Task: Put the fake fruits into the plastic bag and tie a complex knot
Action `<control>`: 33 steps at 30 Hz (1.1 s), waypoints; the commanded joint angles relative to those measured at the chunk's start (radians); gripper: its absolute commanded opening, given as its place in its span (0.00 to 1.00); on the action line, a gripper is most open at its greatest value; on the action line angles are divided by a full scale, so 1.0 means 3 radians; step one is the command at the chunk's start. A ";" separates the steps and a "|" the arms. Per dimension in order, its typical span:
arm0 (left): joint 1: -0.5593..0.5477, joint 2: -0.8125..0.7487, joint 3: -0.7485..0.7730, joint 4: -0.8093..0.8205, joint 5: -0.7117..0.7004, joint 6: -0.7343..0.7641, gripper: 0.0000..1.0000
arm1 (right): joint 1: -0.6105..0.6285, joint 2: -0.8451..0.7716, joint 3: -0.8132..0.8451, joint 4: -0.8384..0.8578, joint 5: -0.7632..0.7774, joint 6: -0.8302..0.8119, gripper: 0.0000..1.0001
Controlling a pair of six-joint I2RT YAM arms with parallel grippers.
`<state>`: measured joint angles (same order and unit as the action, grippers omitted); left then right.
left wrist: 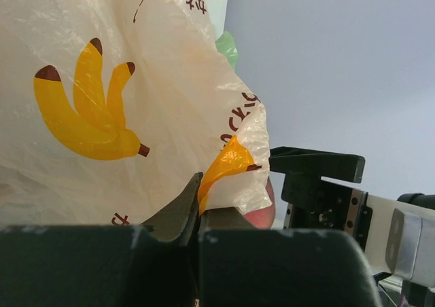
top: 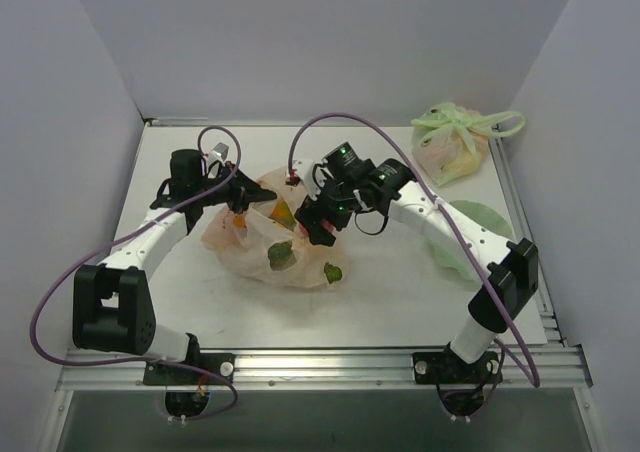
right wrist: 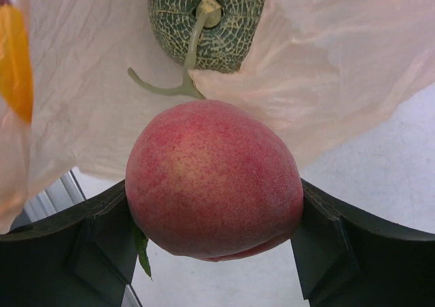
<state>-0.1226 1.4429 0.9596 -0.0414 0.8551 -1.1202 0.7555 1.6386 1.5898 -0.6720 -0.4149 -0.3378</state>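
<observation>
The peach-coloured plastic bag (top: 255, 252) printed with bananas lies at the table's middle. My left gripper (top: 233, 196) is shut on a fold of its film (left wrist: 228, 164) at the bag's back left edge. My right gripper (right wrist: 214, 202) is closed on a red-pink fake peach (right wrist: 214, 174), held at the bag's open mouth (top: 322, 227). Just beyond the peach, a dark green netted melon (right wrist: 207, 18) with a pale stem sits inside the bag. Orange (top: 283, 215) and green (top: 280, 255) pieces show through the film. No knot shows in the peach bag.
A pale green bag (top: 455, 142) tied in a bow stands at the back right. A light green film sheet (top: 472, 230) lies under my right arm. White walls close in the table on three sides.
</observation>
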 commanded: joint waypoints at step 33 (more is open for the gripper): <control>0.0025 0.0089 -0.0115 0.0644 0.0121 -0.0392 0.00 | 0.1107 0.0250 -0.0247 0.0961 0.1148 -0.0725 1.00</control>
<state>-0.1226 1.4612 0.9234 0.0841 0.8757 -1.2285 1.0569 1.7885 1.5230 -0.4080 -0.0742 -0.4946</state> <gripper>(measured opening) 0.008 0.991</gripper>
